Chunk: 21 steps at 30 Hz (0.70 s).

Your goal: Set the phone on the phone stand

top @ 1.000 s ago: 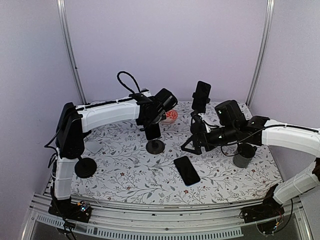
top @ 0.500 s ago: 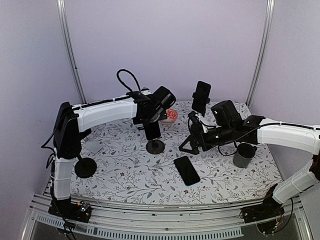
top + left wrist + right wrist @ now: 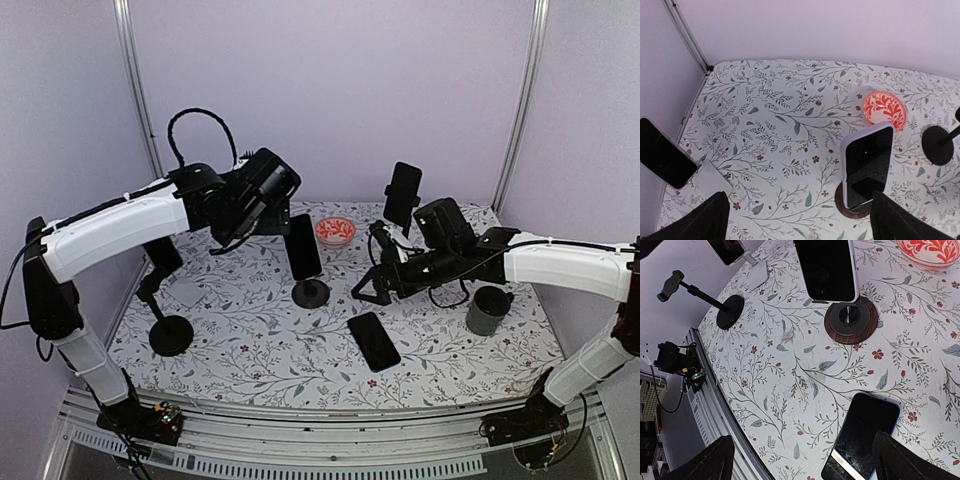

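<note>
A phone in a white case [image 3: 303, 247] [image 3: 867, 165] stands upright on a round brown phone stand [image 3: 311, 293] [image 3: 847, 211] mid-table. My left gripper [image 3: 240, 215] [image 3: 800, 225] hangs open above and to the left of it, with nothing between its fingers. A second dark phone [image 3: 373, 341] [image 3: 865, 442] lies flat on the floral cloth, nearer the front. My right gripper [image 3: 372, 288] [image 3: 807, 460] hovers open well above that phone's far end, holding nothing. In the right wrist view the standing phone [image 3: 827, 267] and its stand base [image 3: 850, 320] are at the top.
A red patterned bowl [image 3: 335, 231] [image 3: 884, 109] sits behind the stand. Another phone on a tall black stand [image 3: 403, 192] is at the back. A grey cup [image 3: 484, 310] stands at right. A black clamp stand [image 3: 171, 335] [image 3: 730, 310] and a phone on a white holder [image 3: 662, 152] are at left.
My left gripper has opened, let go of the white-cased phone on the stand, and lifted away up and to the left. The right arm has edged slightly left.
</note>
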Motion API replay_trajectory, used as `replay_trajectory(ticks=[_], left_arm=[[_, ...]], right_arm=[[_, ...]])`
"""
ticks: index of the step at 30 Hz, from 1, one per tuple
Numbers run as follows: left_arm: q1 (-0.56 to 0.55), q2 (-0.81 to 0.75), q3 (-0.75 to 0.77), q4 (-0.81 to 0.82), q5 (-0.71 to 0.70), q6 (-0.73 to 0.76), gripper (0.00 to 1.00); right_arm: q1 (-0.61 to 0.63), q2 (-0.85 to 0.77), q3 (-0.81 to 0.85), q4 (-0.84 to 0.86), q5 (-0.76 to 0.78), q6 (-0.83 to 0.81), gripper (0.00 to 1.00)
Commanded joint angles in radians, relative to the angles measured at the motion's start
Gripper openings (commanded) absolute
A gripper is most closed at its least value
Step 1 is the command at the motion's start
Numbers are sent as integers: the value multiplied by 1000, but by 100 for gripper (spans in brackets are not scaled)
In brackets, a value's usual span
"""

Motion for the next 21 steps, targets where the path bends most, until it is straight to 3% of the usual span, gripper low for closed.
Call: replay_trajectory(ticks=[1, 7, 13, 21], left_arm=[[-14, -89, -60, -143, 16, 3, 99], [-15, -219, -99, -363, -19, -162, 92], [14, -298, -174, -466, 41, -268, 92], [119, -379, -266, -471, 68, -133, 92]], right_arm=[[-2, 35, 45, 20, -9, -6, 99], [-4, 62, 49, 32, -14, -8, 99], [-4, 76, 51, 46, -38, 1, 99], [-4, 74, 29, 49, -51, 3, 99]])
